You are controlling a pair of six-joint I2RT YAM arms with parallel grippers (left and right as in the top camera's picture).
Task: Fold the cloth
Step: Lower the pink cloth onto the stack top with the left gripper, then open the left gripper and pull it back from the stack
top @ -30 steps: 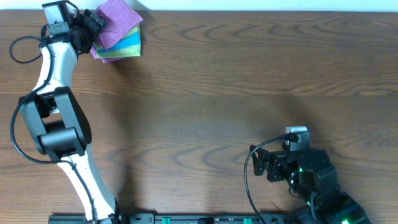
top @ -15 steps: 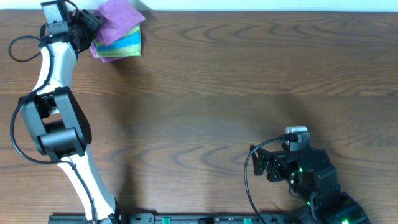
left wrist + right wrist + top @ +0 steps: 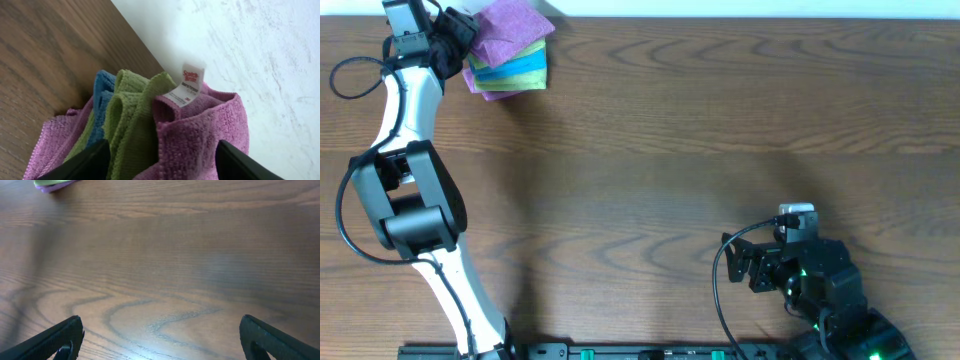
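Nearest the base, the right hand point(image 3: 160, 330) hangs over bare counter point(image 3: 670, 150), fingers spread as wide as they go and holding nothing. It is well apart from the cloth point(image 3: 510, 22). The cloth lies at the counter's far left corner, folded into a roughly square pad with no clear long axis, on top of a pile with a blue cloth point(image 3: 102, 87), a green cloth point(image 3: 130, 100) and another purple layer underneath. The left hand point(image 3: 160, 155) is far nearer and meets the pile from its left side, so the cloth lies straight ahead of it, white tag point(image 3: 187, 85) facing it. Its fingers stand part-way apart with the pile's folded edges between them; whether they pinch anything I cannot tell. Compared with a second ago, that hand has crept toward the far edge, the purple corner has swung with it, and the right hand has not moved.
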